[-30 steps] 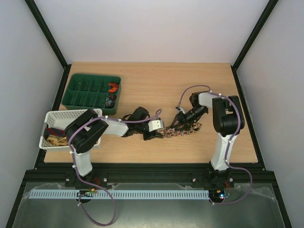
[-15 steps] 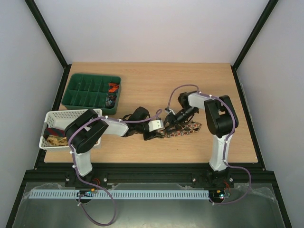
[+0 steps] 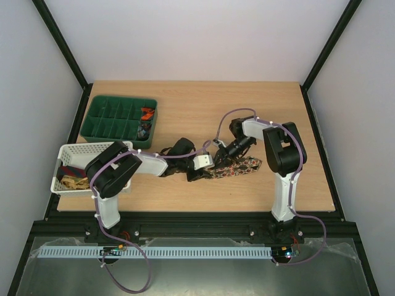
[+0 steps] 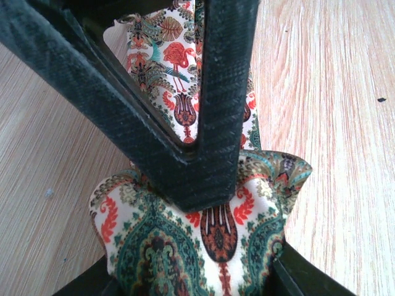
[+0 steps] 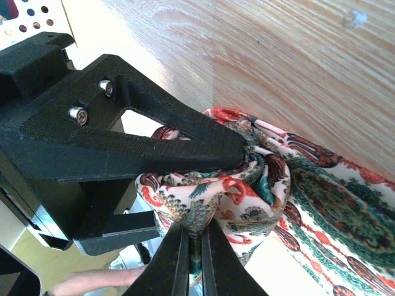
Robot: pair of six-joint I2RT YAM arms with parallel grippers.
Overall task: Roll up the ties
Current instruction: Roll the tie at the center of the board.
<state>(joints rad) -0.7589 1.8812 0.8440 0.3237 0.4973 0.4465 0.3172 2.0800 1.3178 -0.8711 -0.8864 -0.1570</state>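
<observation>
Lying across the near middle of the pale wooden table [image 3: 203, 111], the long floral-patterned fabric necktie [image 3: 239, 168] runs roughly left to right between the two arms, its left end gathered into a loose bunched fold where both grippers meet. The left gripper [image 3: 205, 174] reaches in from the left and is clamped on that fold: in its wrist view one black triangular finger [image 4: 216, 92] of the right gripper lies on top of the bunched fabric while the left gripper's own two fingers show only as dark edges at the bottom left and right, and the flat strip of the tie stretches away beyond the tip. The right gripper [image 3: 220, 161] comes in from the far right side and is closed, its two slim fingers [image 5: 176, 265] drawn together with a thin edge of the same fold pinched between them, just beside the left gripper's fingertip. Further left, a green plastic compartment tray [image 3: 123, 98] sits near the table's far left corner with small coiled ties [image 3: 147, 113] in two of its compartments, and a white perforated plastic basket [image 3: 92, 147] beside the left arm holds more ties.
</observation>
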